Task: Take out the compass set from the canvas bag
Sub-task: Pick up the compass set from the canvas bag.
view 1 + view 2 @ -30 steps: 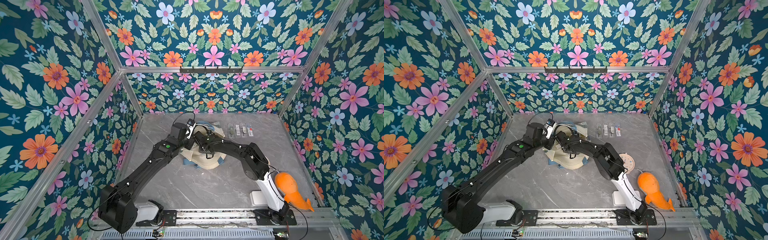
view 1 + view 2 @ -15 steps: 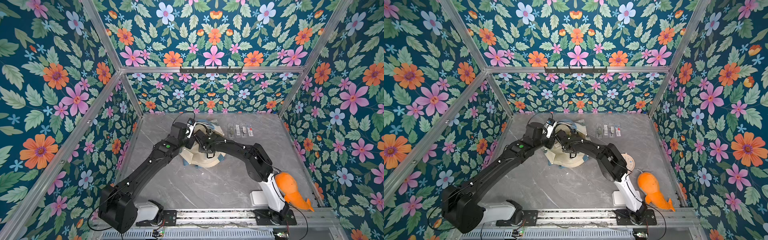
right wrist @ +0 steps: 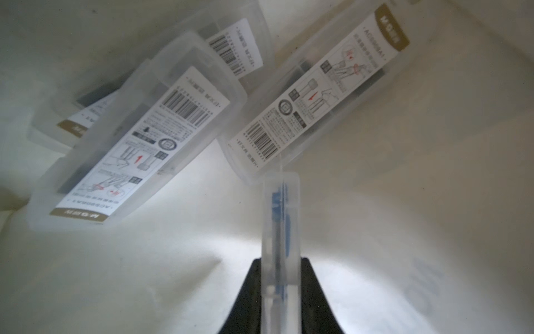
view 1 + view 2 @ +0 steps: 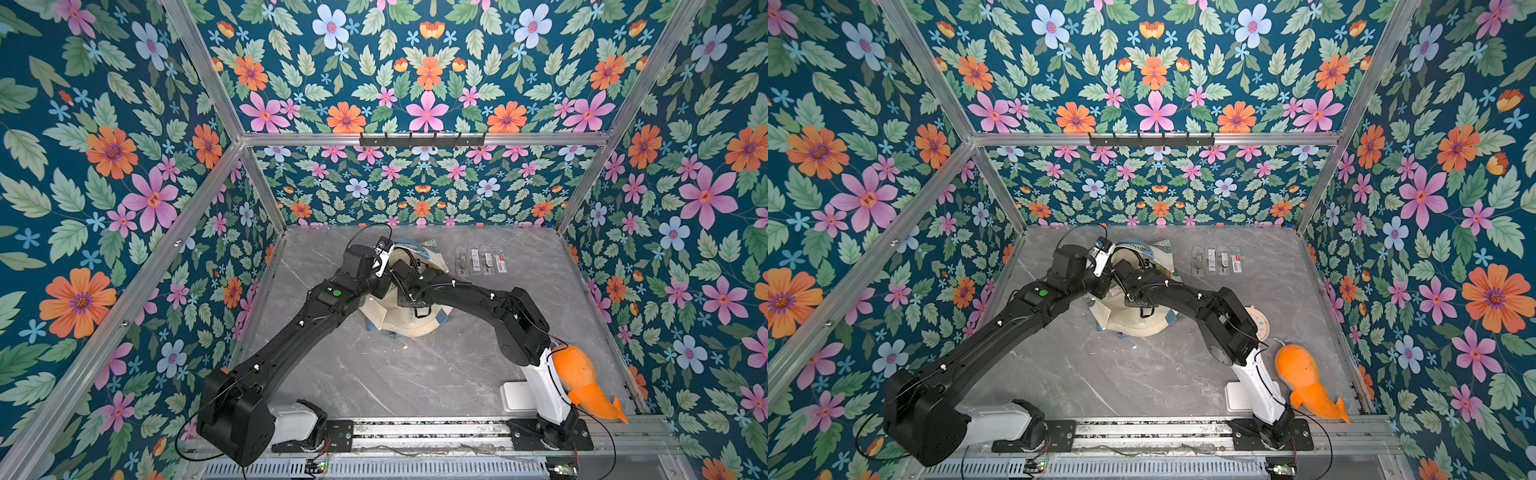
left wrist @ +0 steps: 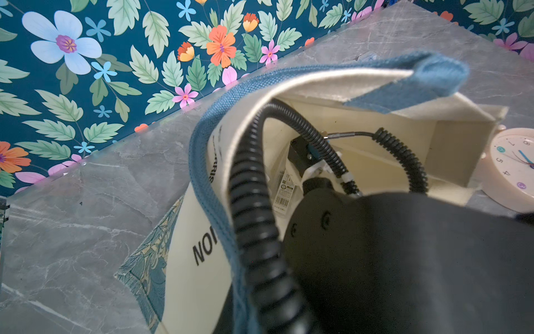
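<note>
The canvas bag (image 4: 409, 324) sits toward the back middle of the table (image 4: 415, 374), its mouth propped open and a blue strap (image 5: 208, 185) arching over it. The right arm reaches down inside, and there the right tool (image 3: 279, 266) is clamped on a compass set (image 3: 279, 208), a clear slim case seen edge-on with something blue in it, a black finger pressed to either side. Deeper in the bag lie other clear cases (image 3: 138, 150) with barcode labels, at least three, leaning on each other. The left tool (image 4: 382, 278) is closed at the bag's rim; what it pinches I cannot tell. Just beside the bag, a row of four similar cases (image 4: 482, 261) lies flat on the table. A pale clock (image 5: 514, 164) and an orange toy whale (image 4: 582, 382) lie near the right arm's base.
</note>
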